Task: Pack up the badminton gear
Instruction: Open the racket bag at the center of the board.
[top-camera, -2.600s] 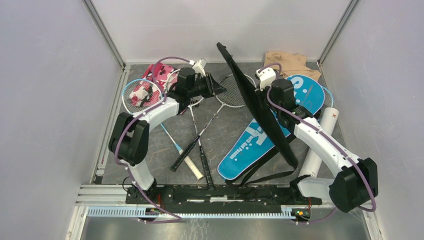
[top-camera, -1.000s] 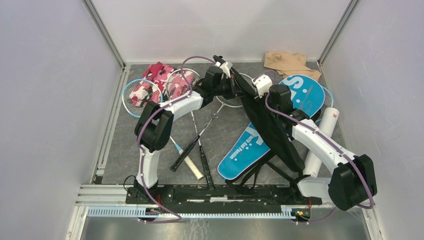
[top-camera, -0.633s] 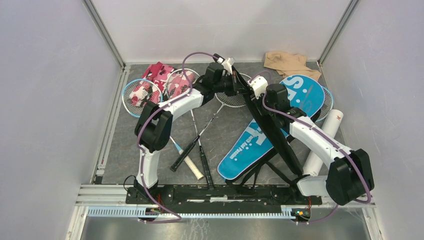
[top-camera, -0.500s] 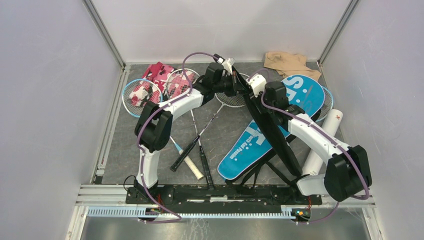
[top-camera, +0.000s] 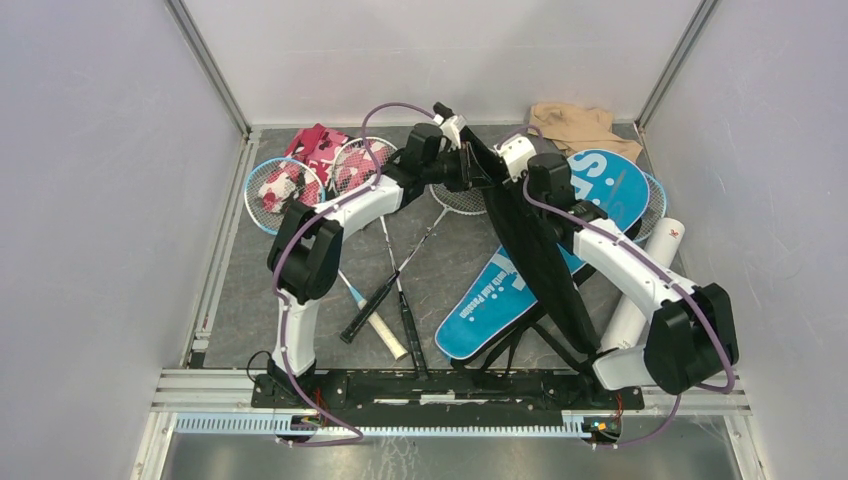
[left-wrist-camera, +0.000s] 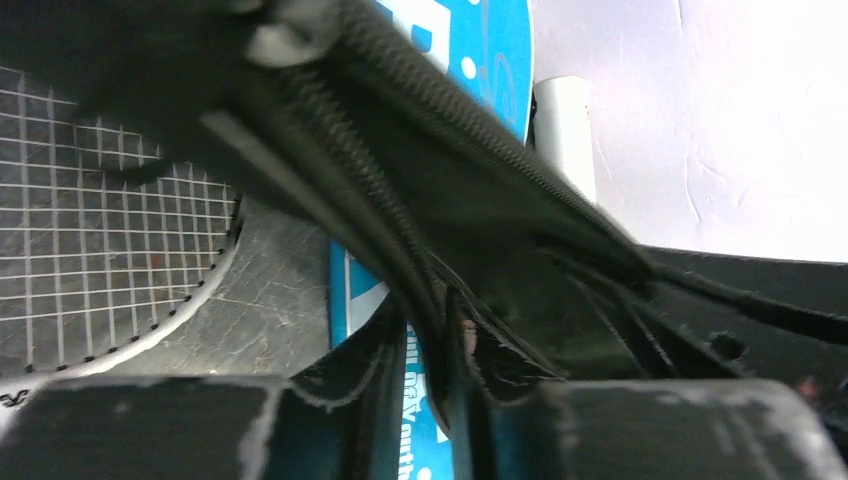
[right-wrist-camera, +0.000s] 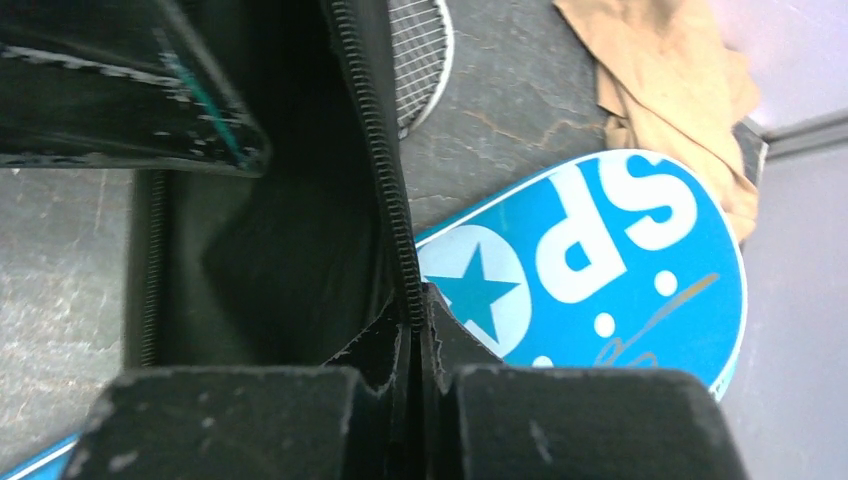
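The black cover (top-camera: 540, 255) stands on edge across the middle, its zip side open; it also shows in the left wrist view (left-wrist-camera: 450, 160) and the right wrist view (right-wrist-camera: 290, 230). My right gripper (top-camera: 503, 170) (right-wrist-camera: 415, 305) is shut on its zip edge near the top. My left gripper (top-camera: 478, 168) (left-wrist-camera: 437, 310) faces it from the left, its jaws closed to a narrow slit on the other edge. The blue cover (top-camera: 490, 305) (right-wrist-camera: 600, 250) lies flat under it. The white tube (top-camera: 640, 290) lies on the right. Three rackets (top-camera: 283, 195) lie on the left. No shuttlecock shows.
A pink camouflage cloth (top-camera: 315, 150) lies under the racket heads at the back left. A beige cloth (top-camera: 575, 125) (right-wrist-camera: 670, 80) lies at the back right corner. Racket handles (top-camera: 385, 300) cross at the front middle. Walls close in the mat on three sides.
My left gripper has moved a little right at the black cover's top edge. My right gripper has hardly moved.
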